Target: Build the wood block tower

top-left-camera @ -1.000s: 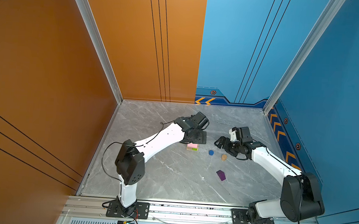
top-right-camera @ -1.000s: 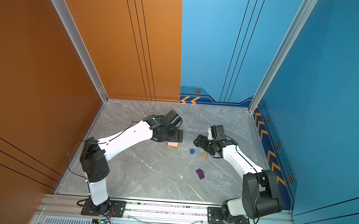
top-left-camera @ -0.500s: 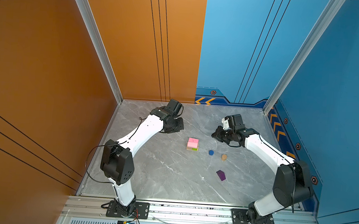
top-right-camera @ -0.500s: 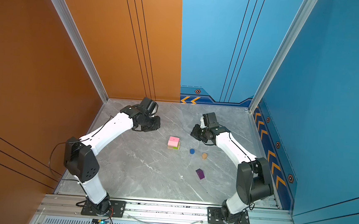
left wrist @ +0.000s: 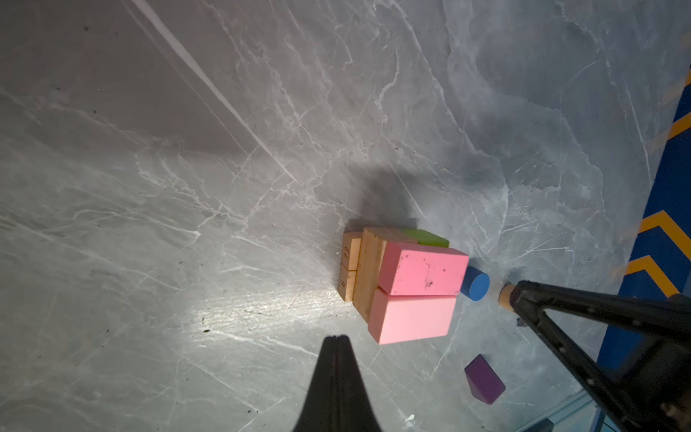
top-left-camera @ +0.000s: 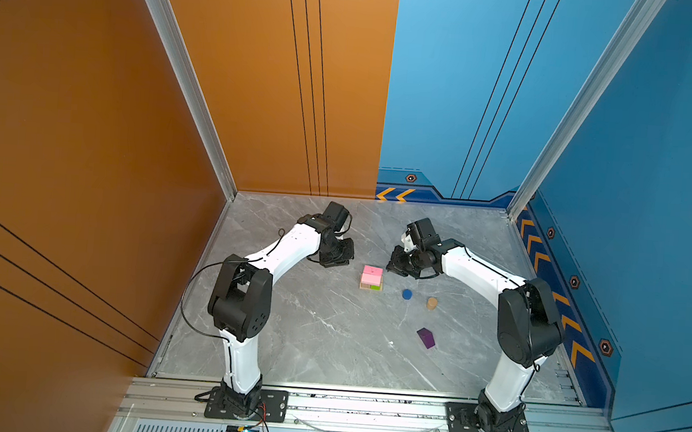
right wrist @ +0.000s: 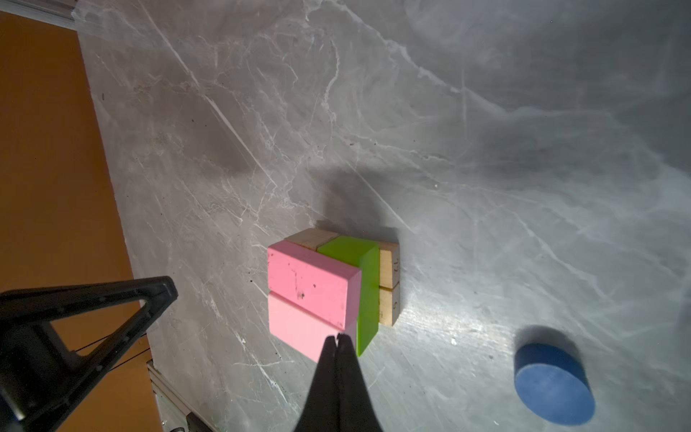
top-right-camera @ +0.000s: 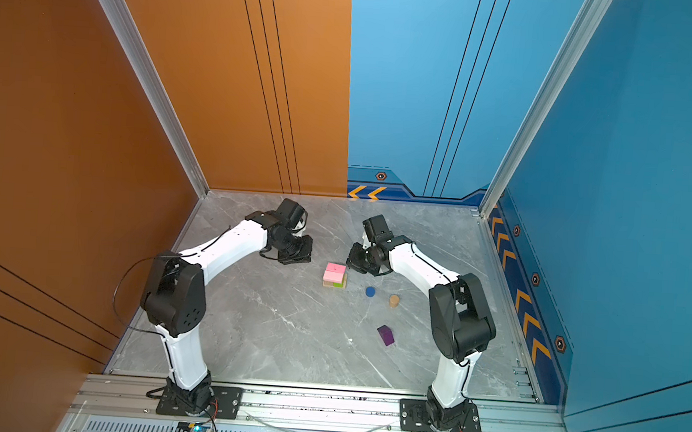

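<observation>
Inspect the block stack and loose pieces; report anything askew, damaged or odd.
Nothing spilled or broken. The darker pink slab atop the wood block tower carries dark scuff marks, and its end sits slightly out of line with the lighter pink slab beside it. The blue cylinder, tan cylinder and purple peaked block lie loose, unstacked.

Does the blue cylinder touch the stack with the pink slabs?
Apart. The right wrist view shows a wide strip of bare table between the blue cylinder and the stack.
</observation>
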Tool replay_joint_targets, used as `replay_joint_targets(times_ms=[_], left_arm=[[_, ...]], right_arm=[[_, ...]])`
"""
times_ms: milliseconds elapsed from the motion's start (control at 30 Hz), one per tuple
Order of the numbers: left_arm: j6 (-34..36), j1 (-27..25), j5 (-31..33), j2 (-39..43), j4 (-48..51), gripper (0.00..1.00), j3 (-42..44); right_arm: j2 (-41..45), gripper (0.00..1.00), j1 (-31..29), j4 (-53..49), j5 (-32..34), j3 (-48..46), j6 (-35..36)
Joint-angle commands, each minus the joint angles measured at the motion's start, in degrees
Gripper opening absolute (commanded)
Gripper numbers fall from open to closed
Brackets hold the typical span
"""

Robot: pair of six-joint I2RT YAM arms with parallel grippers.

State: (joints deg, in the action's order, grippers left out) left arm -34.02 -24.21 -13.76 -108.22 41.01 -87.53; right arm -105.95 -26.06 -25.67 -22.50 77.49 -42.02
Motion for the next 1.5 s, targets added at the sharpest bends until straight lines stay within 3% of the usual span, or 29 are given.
replay_joint_targets(times_ms=[0, 1467], left_arm=[[1.1, 0.6, -1.5, -1.4, -0.6, 0.0, 0.8], [0.5, -1.7, -1.5, -3.8, -0.7, 0.0, 1.3]], right_arm=[[-1.5, 0.0, -0.4, -3.4, 0.9, 2.6, -0.3], [-6.5, 0.0, -0.7, -5.7, 1.8, 6.5, -0.1]])
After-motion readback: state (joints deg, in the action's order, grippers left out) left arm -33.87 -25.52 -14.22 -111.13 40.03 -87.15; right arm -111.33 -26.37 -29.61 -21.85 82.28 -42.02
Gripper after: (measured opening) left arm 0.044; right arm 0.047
